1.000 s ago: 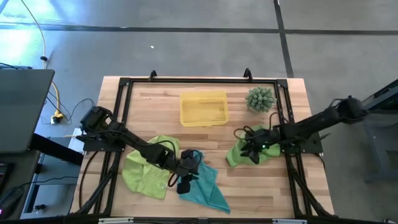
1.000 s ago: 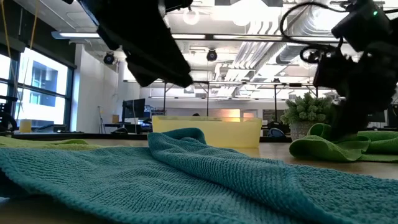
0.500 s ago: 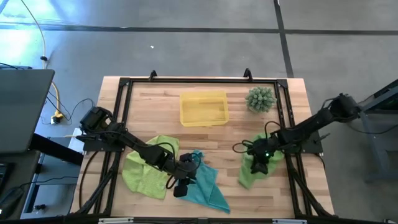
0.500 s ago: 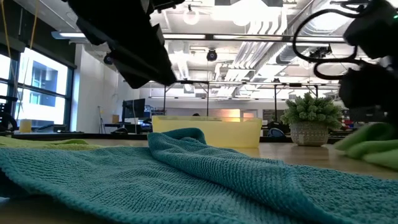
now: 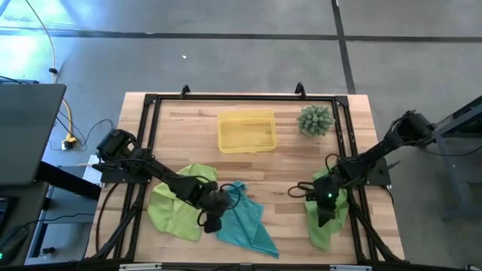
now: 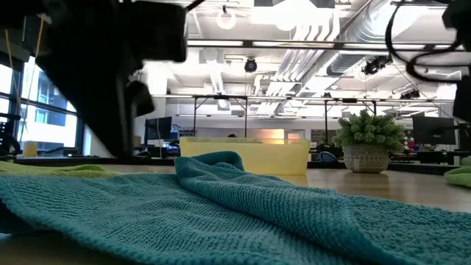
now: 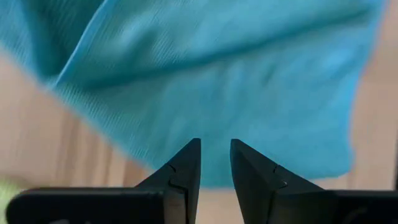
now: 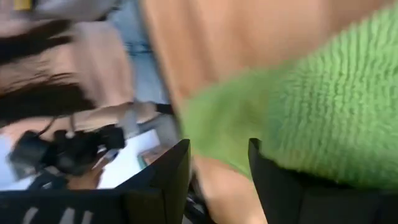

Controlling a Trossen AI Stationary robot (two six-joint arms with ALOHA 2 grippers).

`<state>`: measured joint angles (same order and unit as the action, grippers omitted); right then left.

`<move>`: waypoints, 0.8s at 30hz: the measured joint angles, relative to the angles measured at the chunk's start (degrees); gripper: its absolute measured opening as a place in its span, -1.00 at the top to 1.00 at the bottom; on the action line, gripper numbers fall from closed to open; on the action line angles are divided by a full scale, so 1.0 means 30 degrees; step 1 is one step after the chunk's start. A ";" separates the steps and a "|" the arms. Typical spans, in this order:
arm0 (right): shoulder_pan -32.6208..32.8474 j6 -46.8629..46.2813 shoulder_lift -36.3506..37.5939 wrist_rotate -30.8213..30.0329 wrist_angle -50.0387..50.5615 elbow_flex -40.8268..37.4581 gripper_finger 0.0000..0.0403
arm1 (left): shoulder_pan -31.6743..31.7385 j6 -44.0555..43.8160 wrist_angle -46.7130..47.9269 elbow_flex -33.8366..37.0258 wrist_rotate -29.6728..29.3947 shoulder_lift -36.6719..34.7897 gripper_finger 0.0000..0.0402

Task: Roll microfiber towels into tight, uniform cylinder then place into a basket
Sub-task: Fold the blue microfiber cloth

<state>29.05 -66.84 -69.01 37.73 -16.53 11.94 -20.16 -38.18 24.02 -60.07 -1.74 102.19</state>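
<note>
From above, I see my left hand (image 5: 210,223) at the teal towel's (image 5: 245,223) edge, well short of the yellow basket (image 5: 246,131), and my right hand (image 5: 325,218) on a green towel (image 5: 328,226) off to that basket's right. Another green towel (image 5: 175,211) lies beside the teal one. My left wrist view shows its fingers (image 7: 186,165) slightly parted over teal cloth, gripping nothing. On the right wrist view, the fingers (image 8: 171,168) stand apart with green towel between them; whether they pinch it I cannot tell.

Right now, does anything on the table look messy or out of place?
Yes. None of the towels is rolled. The teal towel and a green towel lie crumpled near the table's front edge, and another green towel is bunched under the right gripper at the right rail. The yellow basket holds nothing.
</note>
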 joint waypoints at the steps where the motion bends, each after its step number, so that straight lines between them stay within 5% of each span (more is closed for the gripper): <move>1: 0.0002 0.0120 0.0007 0.0004 -0.0999 0.0000 0.23 | -0.0032 -0.0467 0.0584 0.0000 0.0001 0.0000 0.62; 7: -0.0042 0.1635 0.0022 -0.0408 -0.5619 0.0007 0.23 | -0.0831 -0.3610 0.4490 0.0000 0.0196 0.0000 0.62; 17: -0.0053 0.7266 0.0029 -0.4727 -0.5105 0.0022 0.23 | -0.2339 -0.7429 0.9865 0.0000 -0.1071 0.0007 0.62; 24: -0.0057 1.0577 0.0029 -0.8401 -0.5109 0.0022 0.23 | -0.3418 -0.9283 1.2096 0.1039 0.2020 0.0007 0.62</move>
<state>28.88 -35.11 -68.93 12.53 -31.86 12.01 -30.42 -66.03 60.31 -56.96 4.32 102.21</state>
